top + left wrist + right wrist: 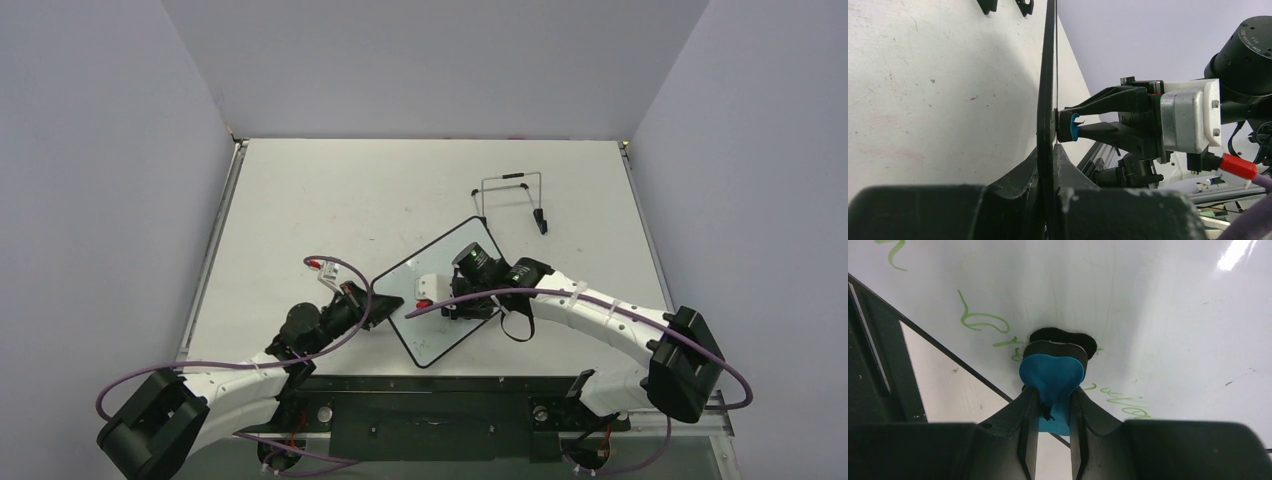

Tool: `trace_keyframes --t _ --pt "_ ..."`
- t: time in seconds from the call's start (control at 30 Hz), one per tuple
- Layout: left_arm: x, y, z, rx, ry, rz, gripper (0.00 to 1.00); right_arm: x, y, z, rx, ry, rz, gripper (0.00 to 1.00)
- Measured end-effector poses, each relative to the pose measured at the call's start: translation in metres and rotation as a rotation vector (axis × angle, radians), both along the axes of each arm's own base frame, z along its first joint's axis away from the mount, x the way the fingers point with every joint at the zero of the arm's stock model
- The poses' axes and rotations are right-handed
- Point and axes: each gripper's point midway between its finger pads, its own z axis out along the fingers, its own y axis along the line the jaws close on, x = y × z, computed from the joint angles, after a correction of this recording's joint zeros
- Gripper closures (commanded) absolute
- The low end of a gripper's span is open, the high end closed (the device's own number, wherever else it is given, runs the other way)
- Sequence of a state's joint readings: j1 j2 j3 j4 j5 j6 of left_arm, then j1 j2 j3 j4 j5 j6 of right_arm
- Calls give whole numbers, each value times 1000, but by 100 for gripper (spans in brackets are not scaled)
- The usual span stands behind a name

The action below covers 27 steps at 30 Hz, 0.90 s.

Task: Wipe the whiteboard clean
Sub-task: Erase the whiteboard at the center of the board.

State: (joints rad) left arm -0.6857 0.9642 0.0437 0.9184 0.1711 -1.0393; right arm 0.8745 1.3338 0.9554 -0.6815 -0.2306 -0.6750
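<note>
The whiteboard point(440, 290), white with a thin black frame, is held up askew over mid-table. My left gripper point(372, 306) is shut on its left edge; in the left wrist view the frame point(1047, 100) runs edge-on between my fingers. My right gripper point(432, 297) is shut on a small blue-black eraser point(1052, 374) and presses its dark felt against the board face point(1158, 315). Green handwriting point(979, 320) shows left of and below the eraser. The eraser point(1073, 126) also shows in the left wrist view, touching the board.
A black wire stand point(510, 196) with small feet lies on the table behind the board. The table point(330, 200) is white, with grey walls on three sides. A dark rail point(430, 405) runs along the near edge between the arm bases.
</note>
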Motion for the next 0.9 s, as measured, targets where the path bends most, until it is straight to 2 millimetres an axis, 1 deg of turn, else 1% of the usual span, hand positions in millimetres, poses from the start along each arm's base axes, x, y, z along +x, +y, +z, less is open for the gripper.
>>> trace_keyframes --t 0.07,0.1,0.17,0.23,0.3,0.37,0.43,0.63,0.73,0.8,0.83,0.9 --pt "0 0 -2 5 5 -2 100 1 -1 -2 -7 3 -12 100" --pt "0 0 -3 8 7 -2 100 4 -2 -2 -10 -5 -36 100" --pt "0 -1 -5 13 10 -6 100 18 -7 1 -6 -31 -115 100" --pt "-1 -2 -7 19 15 -12 100 40 -16 6 8 -68 -217 100" --pt "-2 -2 -9 23 19 -18 100 55 -23 11 20 -100 -290 100" --pt "-2 -2 -10 26 20 -22 100 61 -25 12 30 -107 -311 100" --pt "-2 -3 -10 27 18 -22 100 54 -22 11 38 -77 -270 100" --pt "-2 -2 -10 28 16 -22 100 10 -6 3 16 24 -56 100" --pt "-2 -3 -9 27 15 -22 100 -4 2 -1 -3 38 5 100" --pt "-2 -3 -9 26 15 -22 100 -8 5 -4 -15 40 19 100" --pt "-2 -3 -9 27 15 -22 100 -6 5 -5 -21 31 12 100" --pt "-2 -3 -9 27 14 -21 100 6 2 -4 -27 -4 -49 100"
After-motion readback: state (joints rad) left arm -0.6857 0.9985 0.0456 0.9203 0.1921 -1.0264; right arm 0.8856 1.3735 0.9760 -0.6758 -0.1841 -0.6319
